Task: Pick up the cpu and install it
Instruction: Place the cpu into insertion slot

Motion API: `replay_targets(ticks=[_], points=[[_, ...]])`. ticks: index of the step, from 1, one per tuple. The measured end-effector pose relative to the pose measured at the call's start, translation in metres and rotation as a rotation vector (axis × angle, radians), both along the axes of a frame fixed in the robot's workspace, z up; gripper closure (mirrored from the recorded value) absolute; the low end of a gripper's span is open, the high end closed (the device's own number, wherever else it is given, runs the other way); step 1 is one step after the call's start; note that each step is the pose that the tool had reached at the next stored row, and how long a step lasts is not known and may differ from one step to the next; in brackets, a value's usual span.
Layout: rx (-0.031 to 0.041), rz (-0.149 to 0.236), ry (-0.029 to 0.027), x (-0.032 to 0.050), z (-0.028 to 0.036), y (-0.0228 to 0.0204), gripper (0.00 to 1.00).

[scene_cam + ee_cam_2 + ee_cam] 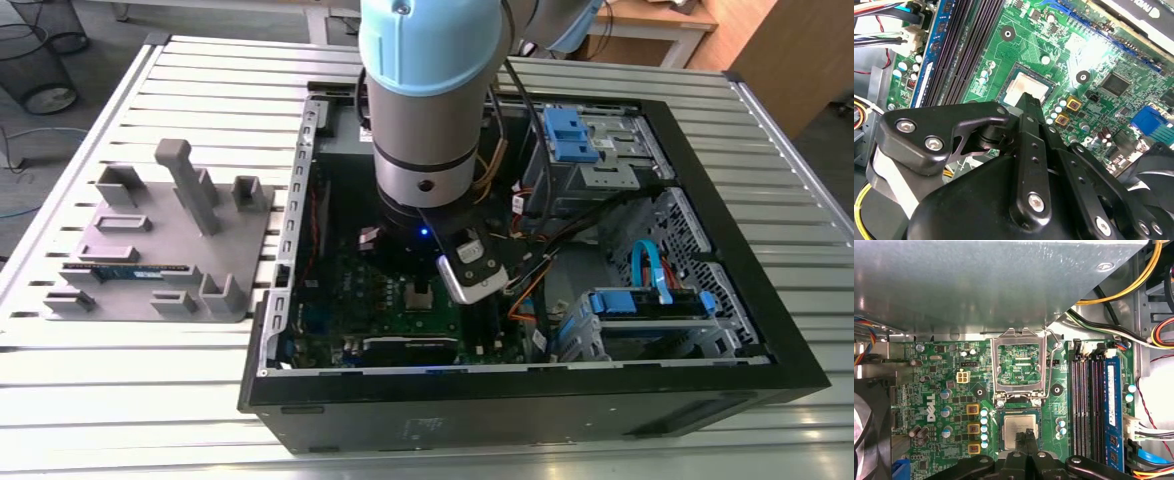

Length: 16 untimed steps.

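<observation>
The tool has its two black fingers pressed together with nothing visible between them. Their tips hang over the near edge of the cpu; I cannot tell whether they touch it. The cpu lies flat in its socket, silvery top up, on the green motherboard. In the second wrist view the closed fingertips cover part of the chip.

Just beyond the socket the hinged metal frame stands raised and open. Beside the socket run the dark memory slots, and a blue memory stick sits in the outermost one.

In the exterior view the arm reaches straight down into the open computer case. Blue drive brackets sit at about two o'clock from the arm. At nine o'clock from the case, well apart from the tool, the grey holder rests on the slatted metal counter.
</observation>
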State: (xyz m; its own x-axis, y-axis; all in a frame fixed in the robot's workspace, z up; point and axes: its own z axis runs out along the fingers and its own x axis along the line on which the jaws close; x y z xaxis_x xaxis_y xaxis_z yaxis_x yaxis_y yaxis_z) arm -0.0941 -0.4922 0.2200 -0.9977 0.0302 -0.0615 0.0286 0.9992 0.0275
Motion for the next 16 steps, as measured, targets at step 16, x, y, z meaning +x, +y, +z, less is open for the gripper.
replay_targets(ticks=[16], points=[[0.0001,-0.001,0.0,0.0,0.0027,0.0,0.89]])
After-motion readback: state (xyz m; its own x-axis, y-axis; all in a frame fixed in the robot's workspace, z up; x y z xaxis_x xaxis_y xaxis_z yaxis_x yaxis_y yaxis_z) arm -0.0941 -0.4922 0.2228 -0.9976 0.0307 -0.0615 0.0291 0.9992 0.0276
